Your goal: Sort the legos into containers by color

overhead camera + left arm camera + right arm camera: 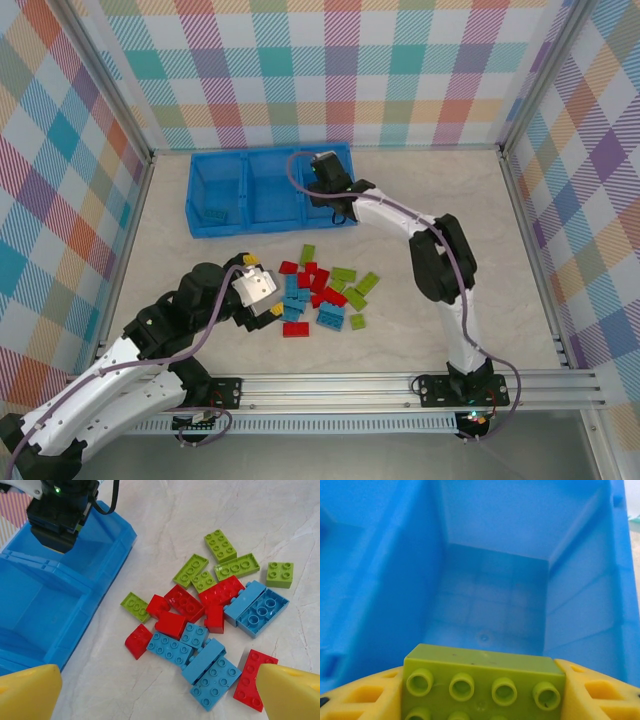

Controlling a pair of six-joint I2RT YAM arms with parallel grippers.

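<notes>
The jaws of the right gripper [330,178] are clamped on a lime green brick [485,672], which is held above the right-hand compartment [490,615] of the blue tray [197,222]. The jaws of the left gripper [263,286] are spread wide apart over the loose legos [210,625], which are heaped on the table [520,300] near the tray's front wall. Each brick is judged light, rigid and smooth-walled (likely to slip if pinched by a corner), so it is best taken across its two long flat sides, with the studs left free. One light blue brick [215,213] is seen in the left compartment. Nothing is made out in the middle or right one.
</notes>
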